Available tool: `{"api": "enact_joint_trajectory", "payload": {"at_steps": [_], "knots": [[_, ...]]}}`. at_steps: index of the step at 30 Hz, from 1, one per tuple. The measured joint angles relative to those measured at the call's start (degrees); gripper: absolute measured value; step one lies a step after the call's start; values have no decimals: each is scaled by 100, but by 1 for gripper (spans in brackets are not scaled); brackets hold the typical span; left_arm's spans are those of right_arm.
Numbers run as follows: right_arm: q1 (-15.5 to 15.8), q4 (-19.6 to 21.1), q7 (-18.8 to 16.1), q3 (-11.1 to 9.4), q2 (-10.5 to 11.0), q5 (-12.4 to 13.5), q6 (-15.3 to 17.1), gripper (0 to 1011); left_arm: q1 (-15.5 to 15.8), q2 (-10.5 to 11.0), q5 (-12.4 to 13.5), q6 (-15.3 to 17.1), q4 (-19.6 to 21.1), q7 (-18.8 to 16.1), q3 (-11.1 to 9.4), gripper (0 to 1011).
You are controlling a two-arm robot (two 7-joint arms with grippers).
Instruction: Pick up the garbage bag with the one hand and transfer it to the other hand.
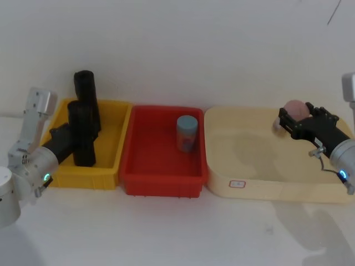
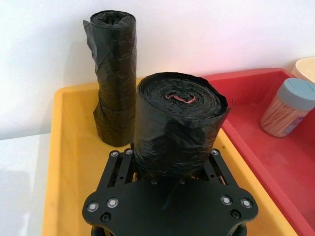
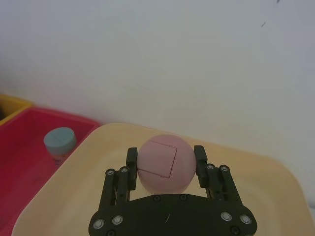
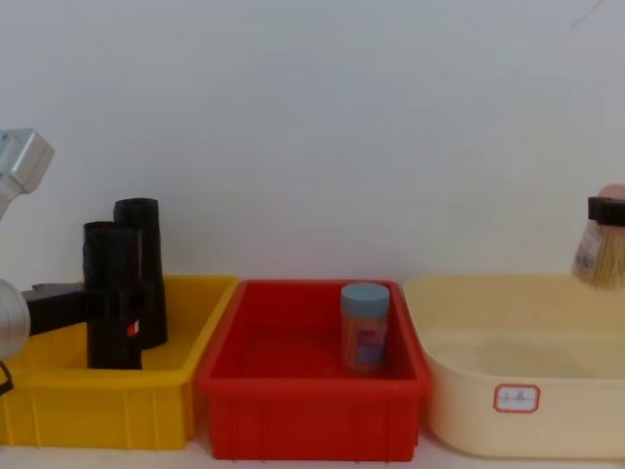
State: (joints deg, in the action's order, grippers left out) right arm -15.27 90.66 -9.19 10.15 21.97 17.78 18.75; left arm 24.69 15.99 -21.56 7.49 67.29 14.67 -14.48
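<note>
While upright, the garbage bag (image 2: 177, 123) sits clamped in the left tool (image 2: 167, 156).

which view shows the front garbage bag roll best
Left wrist view: the garbage bag fills the middle, between the fingers of the left pincer. Head and chest views show it smaller, upright in the yellow bin.

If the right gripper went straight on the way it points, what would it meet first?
Probably the white wall past the beige tub; the right gripper, holding the pink-lidded jar of toothpicks, seems above its rim.
</note>
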Motion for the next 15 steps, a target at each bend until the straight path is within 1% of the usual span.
{"api": "enact_joint_trajectory", "payload": {"at_steps": [4, 5, 7, 8, 10, 11, 12, 13, 14, 15], "knots": [[-19, -86, 8, -13, -40, -11, -40, 666, 0, 0, -1, 0, 0, 0, 0, 487], [-28, -112, 11, -16, -53, -16, -55, 718, 0, 0, 0, 0, 0, 0, 0, 487], [-35, -144, 14, -19, -69, -24, -68, 758, 0, 0, 0, 0, 0, 0, 0, 487], [-37, -157, 15, -20, -73, -26, -72, 814, 0, 0, -1, 0, 0, 0, 0, 487], [-43, -177, 18, -23, -83, -30, -82, 843, 0, 0, -1, 0, 0, 0, 0, 487], [-46, -191, 19, -25, -89, -35, -88, 888, 0, 0, 0, 0, 0, 0, 0, 487], [-47, -199, 20, -26, -92, -36, -91, 888, 0, 0, 0, 0, 0, 0, 0, 487], [-49, -213, 21, -27, -99, -39, -99, 951, 0, 0, -1, 0, 0, 0, 0, 487], [-49, -213, 21, -27, -99, -39, -99, 951, 0, 0, -1, 0, 0, 0, 0, 487], [-52, -227, 22, -29, -105, -41, -103, 994, 0, 0, 0, 0, 0, 0, 0, 487]]}}
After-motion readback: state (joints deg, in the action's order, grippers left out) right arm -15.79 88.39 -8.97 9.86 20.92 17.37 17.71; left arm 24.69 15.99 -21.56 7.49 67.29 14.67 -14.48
